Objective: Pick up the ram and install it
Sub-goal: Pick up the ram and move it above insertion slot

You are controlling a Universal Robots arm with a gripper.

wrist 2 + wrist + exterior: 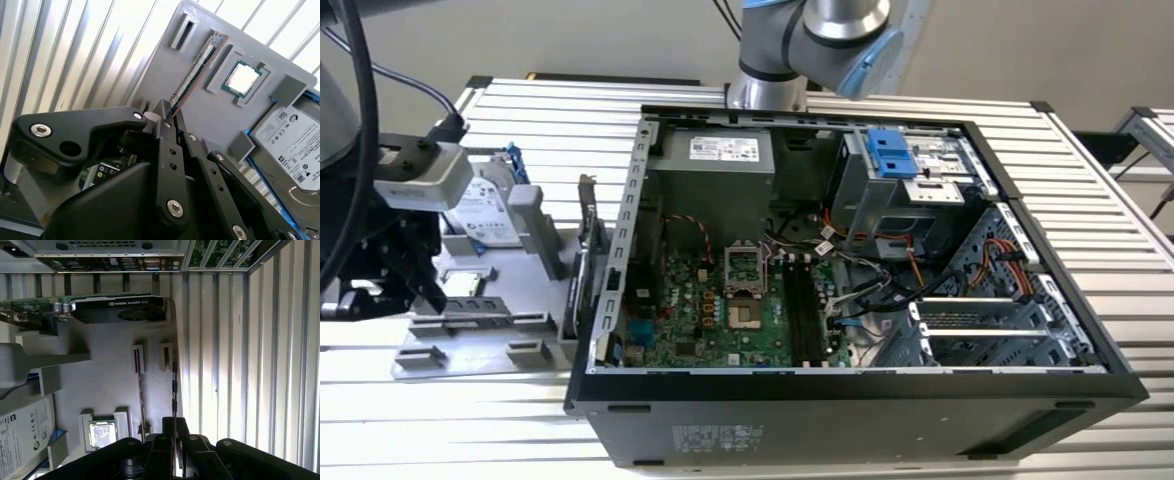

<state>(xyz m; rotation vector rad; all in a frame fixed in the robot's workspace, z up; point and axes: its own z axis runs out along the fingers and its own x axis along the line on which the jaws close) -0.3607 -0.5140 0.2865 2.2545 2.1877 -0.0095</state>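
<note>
The ram (197, 70) is a slim dark stick with small chips, standing on edge over the grey fixture tray (200, 120). One end of it runs in between my black fingers. My gripper (170, 114) is shut on that end. In the first wrist view the ram (174, 382) is edge-on, a thin dark line rising from the gripper (175, 422) beside a small bracket (165, 356). Whether it is clear of the tray I cannot tell. In the exterior view the gripper (420, 290) hangs over the tray (480, 345) at that view's left.
The open computer case (854, 395) fills the middle, with the motherboard's memory slots (807, 310) facing up. On the tray also sit a processor chip (241, 78), a hard drive (295, 150) and a graphics card (117, 307). The table is ribbed metal.
</note>
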